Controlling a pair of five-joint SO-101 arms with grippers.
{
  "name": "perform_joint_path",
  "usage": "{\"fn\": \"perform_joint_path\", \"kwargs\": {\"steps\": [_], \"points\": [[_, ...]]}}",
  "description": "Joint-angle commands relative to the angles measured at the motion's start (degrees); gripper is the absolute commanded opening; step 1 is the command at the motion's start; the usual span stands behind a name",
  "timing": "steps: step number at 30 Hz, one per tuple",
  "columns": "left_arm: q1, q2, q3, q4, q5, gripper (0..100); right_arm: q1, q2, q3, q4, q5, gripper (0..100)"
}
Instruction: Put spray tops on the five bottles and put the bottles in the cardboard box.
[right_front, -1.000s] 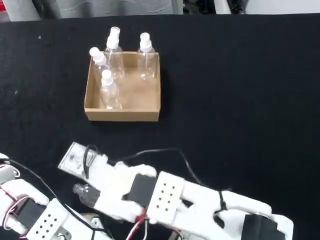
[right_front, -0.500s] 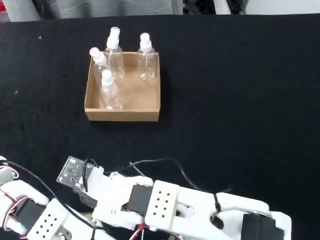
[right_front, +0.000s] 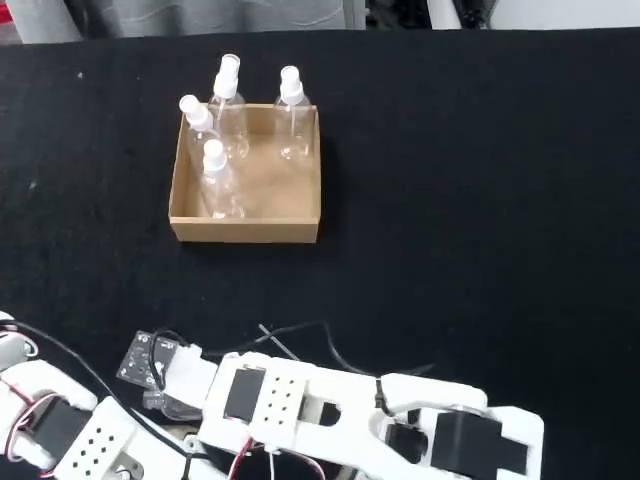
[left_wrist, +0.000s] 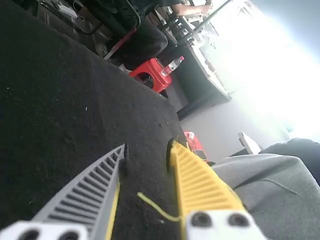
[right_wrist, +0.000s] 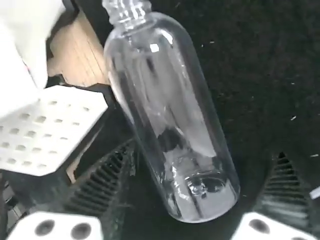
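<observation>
Four capped bottles (right_front: 216, 170) stand in the cardboard box (right_front: 245, 229), toward the tabletop's far edge, left of centre. The fifth bottle (right_wrist: 170, 125) lies topless by the near edge, straddled by the right gripper (right_wrist: 202, 155), jaws parted. Closing on it looks like the next move. The left gripper (left_wrist: 148, 146) gapes empty.

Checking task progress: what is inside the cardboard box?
Four spray-topped bottles stand inside the cardboard box, three along its left side, one at its far right corner. The front bottle covers part of one behind.

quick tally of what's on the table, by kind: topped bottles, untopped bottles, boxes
bottles with spray tops: 4
bottle without a top: 1
cardboard box: 1
Total: 6
</observation>
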Motion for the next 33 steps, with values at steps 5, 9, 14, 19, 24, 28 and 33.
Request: {"fn": "perform_joint_path", "kwargs": {"steps": [5,9,14,19,24,28,33], "points": [[-0.66,-0.35,1.1,-1.14,0.44,13,2.9,-0.22,-5.23,-0.79,4.92,19.4],[-0.48,-0.35,1.1,-1.14,0.44,13,6.15,-0.22,-6.46,-0.44,6.51,16.8],[-0.48,-0.35,1.1,-1.05,0.44,13,7.74,-0.31,-10.59,4.22,6.59,10.7],[-0.48,-0.35,1.1,-1.05,0.44,13,9.93,-0.31,-14.02,8.62,9.58,9.6],[-0.31,-0.35,1.1,-1.05,0.44,13,11.52,-0.31,-17.36,13.8,12.57,9.6],[-0.22,-0.35,1.1,-0.97,0.44,13,12.92,-2.07,-19.12,16.88,12.57,9.6],[0.13,-0.26,1.1,-0.88,0.44,13,16.35,-10.68,-16.31,17.49,12.57,9.6]]}}
